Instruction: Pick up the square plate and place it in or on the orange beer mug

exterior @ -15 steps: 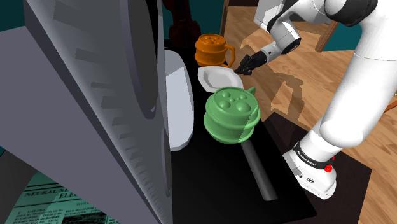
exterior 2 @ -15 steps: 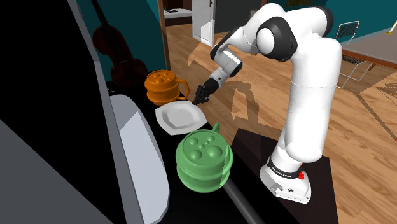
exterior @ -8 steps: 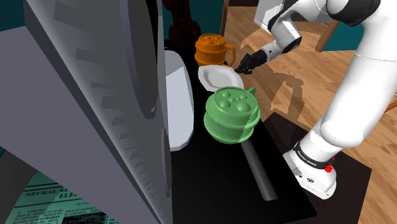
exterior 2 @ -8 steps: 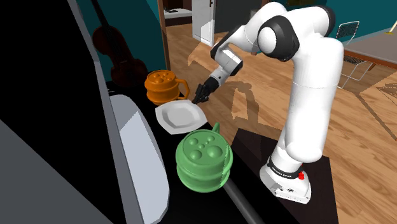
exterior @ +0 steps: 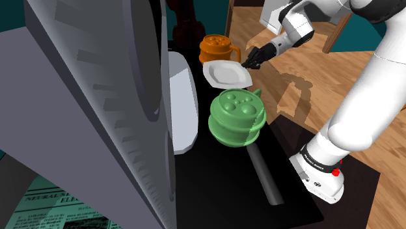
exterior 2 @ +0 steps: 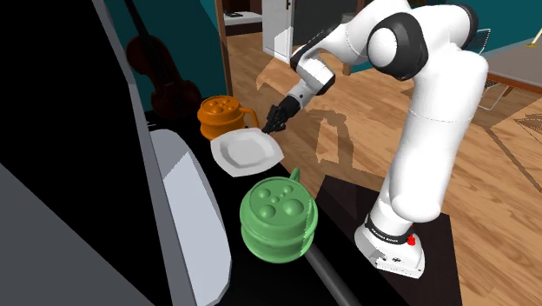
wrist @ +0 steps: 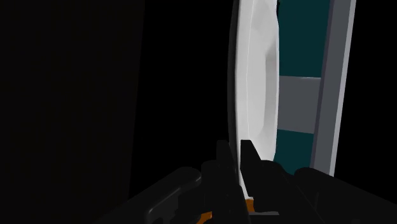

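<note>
The white square plate (exterior: 226, 73) (exterior 2: 247, 151) (wrist: 257, 83) hangs tilted in the air, lifted off the black surface. My black gripper (exterior: 250, 62) (exterior 2: 272, 125) (wrist: 236, 167) is shut on the plate's rim at the corner nearest the arm; in the wrist view the two fingers clasp the thin white edge between them. The orange beer mug (exterior: 217, 51) (exterior 2: 225, 117) with a bumpy top and a side handle stands just behind the plate, farther from the arm's stand. The plate's far edge partly overlaps the mug's base in both exterior views.
A green mug-like pot (exterior: 237, 118) (exterior 2: 279, 218) stands in front of the plate, nearer the stand. A large grey panel (exterior: 97, 117) and a white slab (exterior: 182, 104) rise at the shoulder view's left. A dark cylinder (exterior: 265, 174) lies near the stand. Wooden floor (exterior 2: 347, 130) lies beyond.
The gripper has risen and carried the plate up off the black surface; the plate is now tilted and sits closer to the orange mug. The arm's forearm has lifted too.
</note>
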